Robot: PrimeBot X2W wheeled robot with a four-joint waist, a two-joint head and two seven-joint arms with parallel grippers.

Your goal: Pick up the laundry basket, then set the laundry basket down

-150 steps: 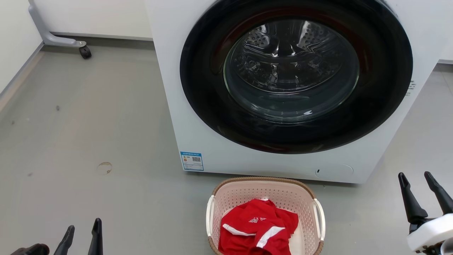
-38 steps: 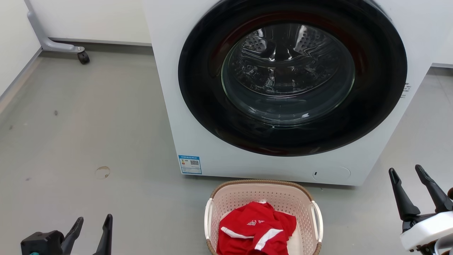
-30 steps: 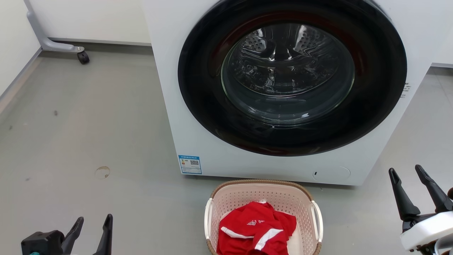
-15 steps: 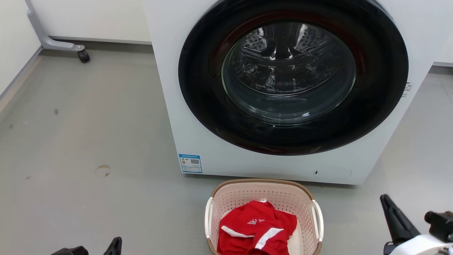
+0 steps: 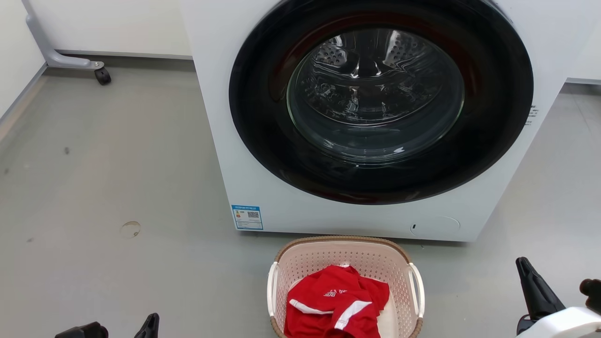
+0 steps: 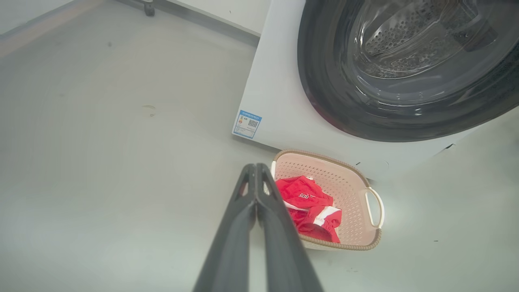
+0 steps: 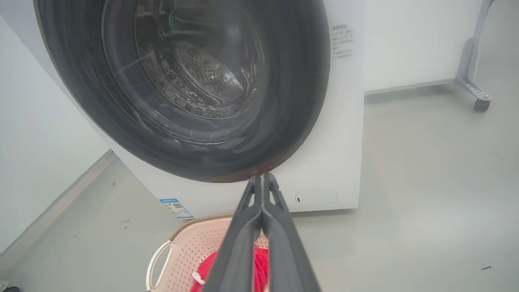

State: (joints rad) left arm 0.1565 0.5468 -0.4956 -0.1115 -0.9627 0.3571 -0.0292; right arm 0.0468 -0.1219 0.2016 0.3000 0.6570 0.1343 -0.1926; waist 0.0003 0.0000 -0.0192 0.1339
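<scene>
Change, fingers: a second ago both my pairs stood spread in a V; now each pair is pressed together along its length.
Change, arms: in the head view both grippers sit lower than before. Of the left one, a single dark fingertip and a bit of body show at the bottom edge.
Change, camera: the whole head view has slid a little, so everything sits slightly further left. That is my head turning, not the things moving.
Unchanged: the laundry basket (image 5: 340,240) lies in the same spot, with the same red garment (image 5: 335,305) in it.
Left gripper (image 6: 255,167): closed tight, tips meeting, nothing between them. It hangs over the grey floor (image 6: 101,162), pointing toward the basket's left side, and in the head view it is well apart from the basket.
Right gripper (image 7: 262,177): closed tight and empty. In its wrist view the tips line up with the lower edge of the dark door ring (image 7: 308,121). In the head view it sits at the lower right, clear of the basket.
Laundry basket, place: on the floor, just in front of the washing machine (image 5: 263,188), below the door.
Handles: the two white handles (image 5: 417,291) are free, with no finger on either.
Garment: red with white stripes, crumpled inside the basket.
Machine: white front with a glass door showing the drum and a blue label (image 5: 247,217) at its lower corner.
</scene>
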